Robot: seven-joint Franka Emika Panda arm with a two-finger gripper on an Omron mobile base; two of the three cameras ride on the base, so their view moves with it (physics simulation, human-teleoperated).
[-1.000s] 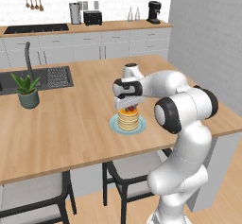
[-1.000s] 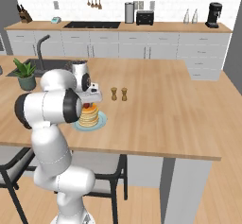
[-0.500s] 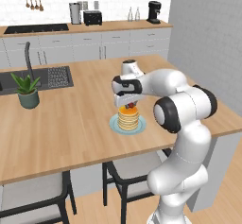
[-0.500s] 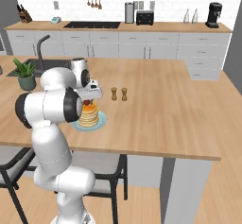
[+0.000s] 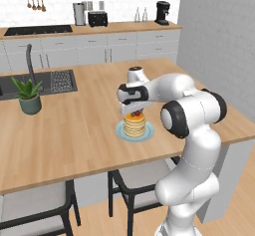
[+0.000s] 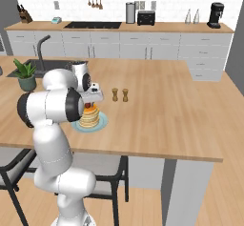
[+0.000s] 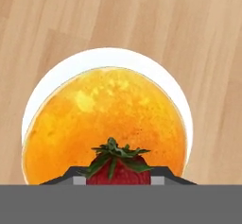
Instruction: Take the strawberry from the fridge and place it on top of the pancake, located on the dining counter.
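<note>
While over pancake (image 7: 101,119): gripped strawberry (image 7: 118,168).

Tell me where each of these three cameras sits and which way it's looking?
Left base view: behind the arm on its left, looking forward and down over the dining counter; the white arm rises from the lower right to the pancake.
Right base view: behind on its right, same counter; the arm rises from the lower left.
Hand view: on the hand, looking down at the pancake, the gripper holding the strawberry.
All three share the pancake and strawberry.
</note>
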